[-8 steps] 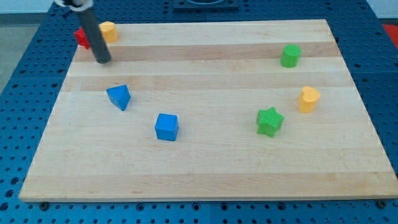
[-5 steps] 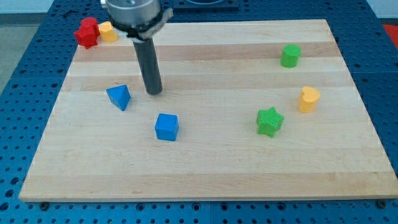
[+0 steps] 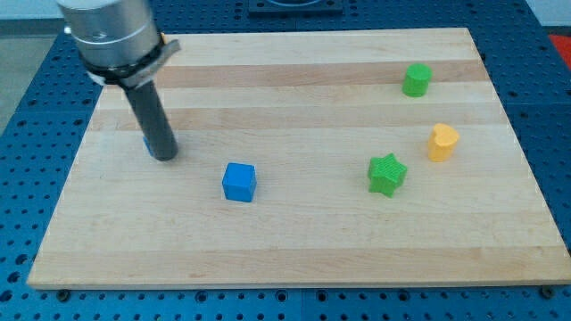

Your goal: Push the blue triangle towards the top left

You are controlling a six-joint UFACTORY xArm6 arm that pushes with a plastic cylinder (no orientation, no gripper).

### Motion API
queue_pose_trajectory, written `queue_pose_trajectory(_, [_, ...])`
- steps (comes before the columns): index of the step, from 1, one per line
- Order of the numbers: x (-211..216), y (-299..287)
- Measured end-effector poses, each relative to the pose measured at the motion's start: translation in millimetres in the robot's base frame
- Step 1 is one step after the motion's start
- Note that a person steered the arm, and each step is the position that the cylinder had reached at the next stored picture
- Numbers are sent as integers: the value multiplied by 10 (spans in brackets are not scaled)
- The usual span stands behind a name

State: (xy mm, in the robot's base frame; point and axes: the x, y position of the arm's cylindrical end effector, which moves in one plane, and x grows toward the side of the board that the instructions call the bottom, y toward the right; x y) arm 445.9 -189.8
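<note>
My tip rests on the wooden board at the view's left. The rod stands where the blue triangle lies and hides nearly all of it; only a thin blue sliver shows at the rod's left edge. I cannot tell whether the tip touches it or how it lies. A blue cube sits to the right of and a little below the tip.
A green star, a yellow block and a green block lie on the board's right side. The arm's wide body covers the board's top left corner.
The tip has swung from the top left corner past the triangle's right side, then left and down onto its spot. The triangle, the red block and the yellow corner block are now hidden.
</note>
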Motion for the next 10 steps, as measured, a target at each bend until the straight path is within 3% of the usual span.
queue_pose_trajectory(4, [-836,-75])
queue_pose_trajectory(6, [-457,-186])
queue_pose_trajectory(8, [-422,-509])
queue_pose_trajectory(10, [-554,-341])
